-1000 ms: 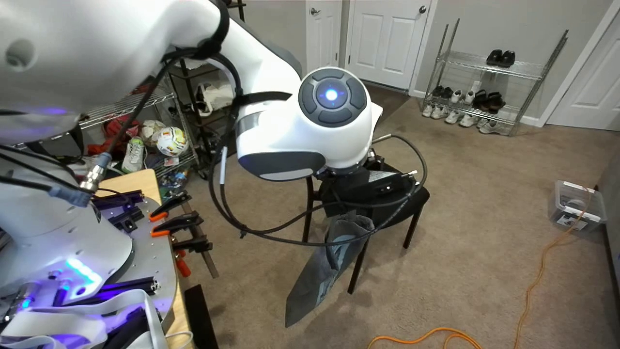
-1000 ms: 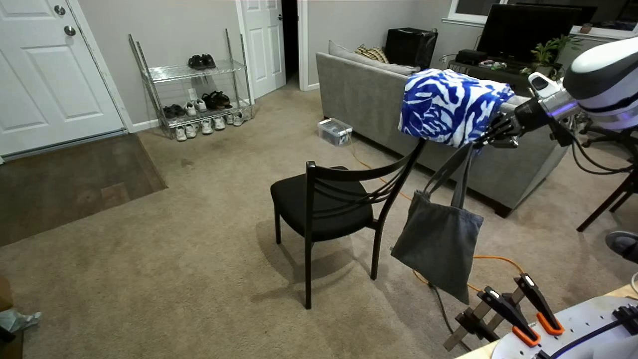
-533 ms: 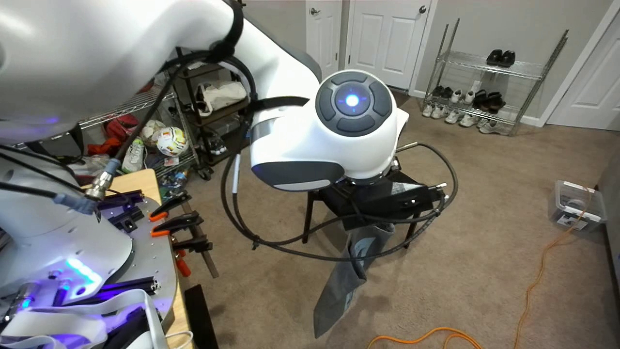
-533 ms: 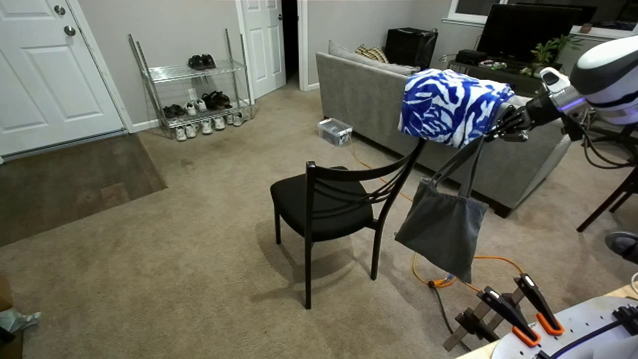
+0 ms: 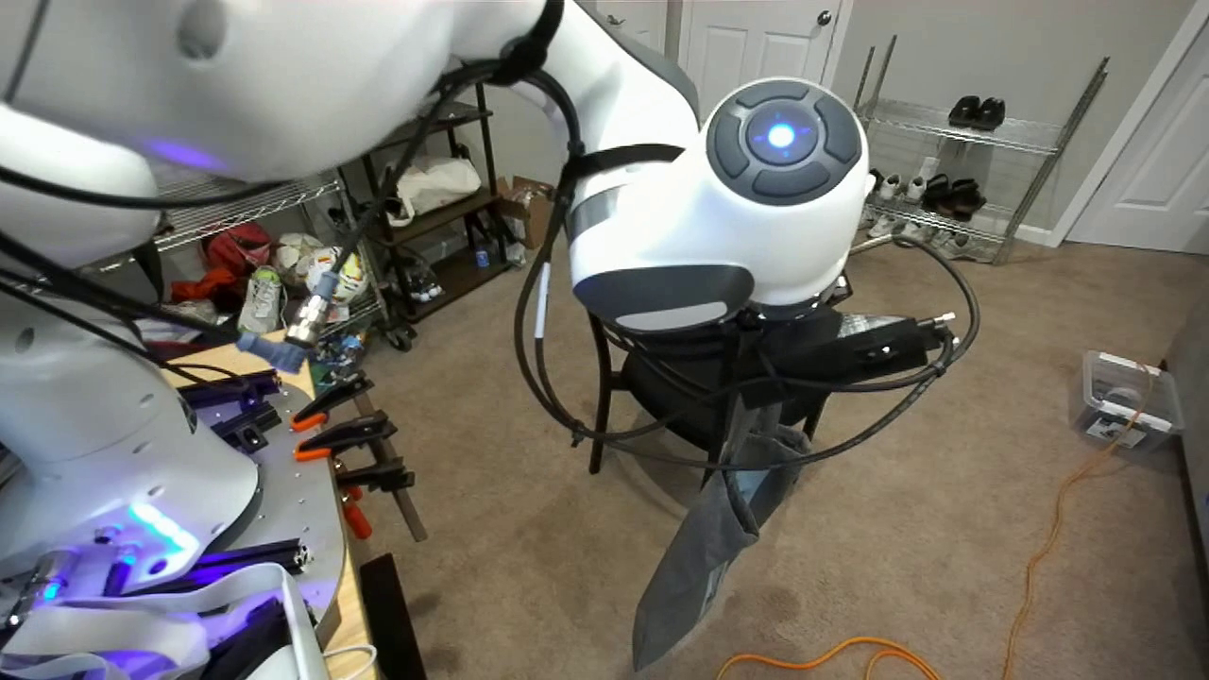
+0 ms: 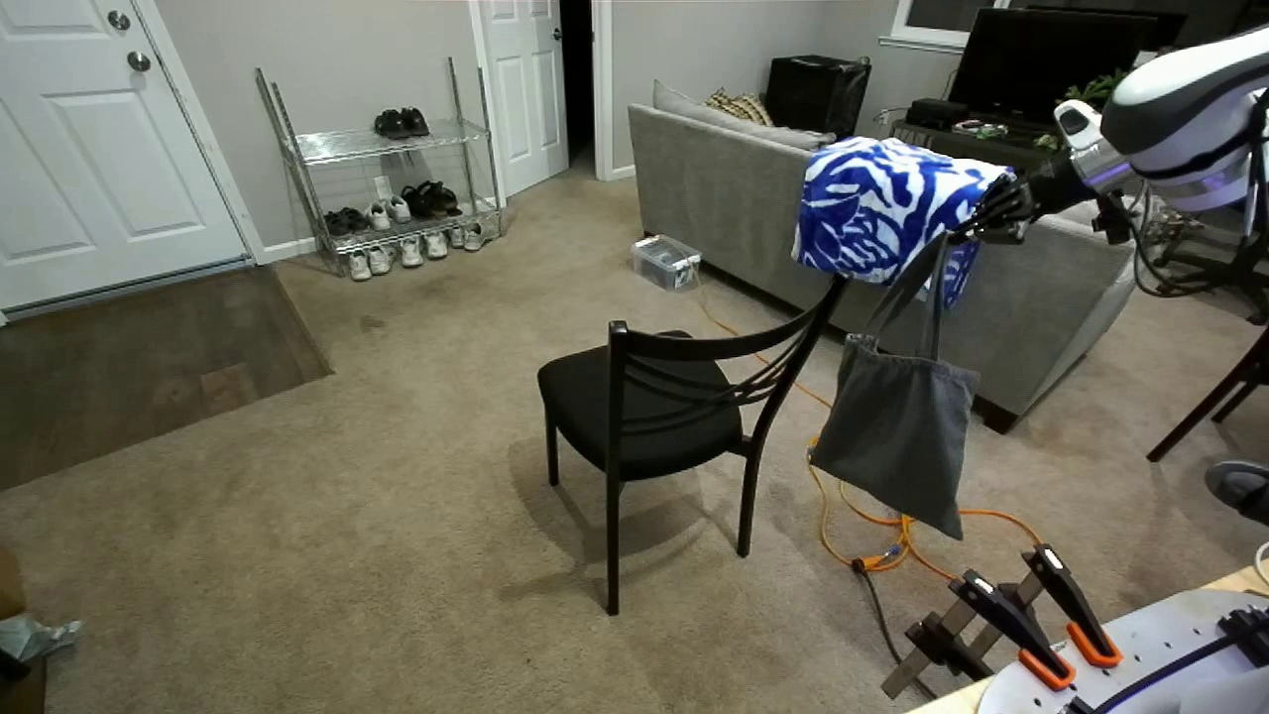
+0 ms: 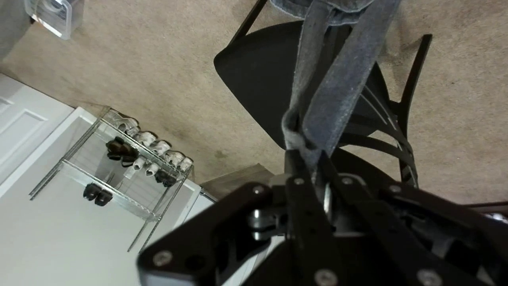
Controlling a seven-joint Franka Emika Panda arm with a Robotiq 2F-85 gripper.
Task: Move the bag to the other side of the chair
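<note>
Centrally in an exterior view, the chair stands upright, its backrest turned toward the bag. The bag hangs tilted just beyond the backrest's right top corner — apparently off the floor — by its handles. Farther right, seen closer in the wrist view, the claw is clamped on the handles, pinching them at its fingertips. Lower right, clamps jut from the edge of the table. Carried too low, the bag could hook that corner and tip the chair; a snag could draw out handles held so near the tips.
</note>
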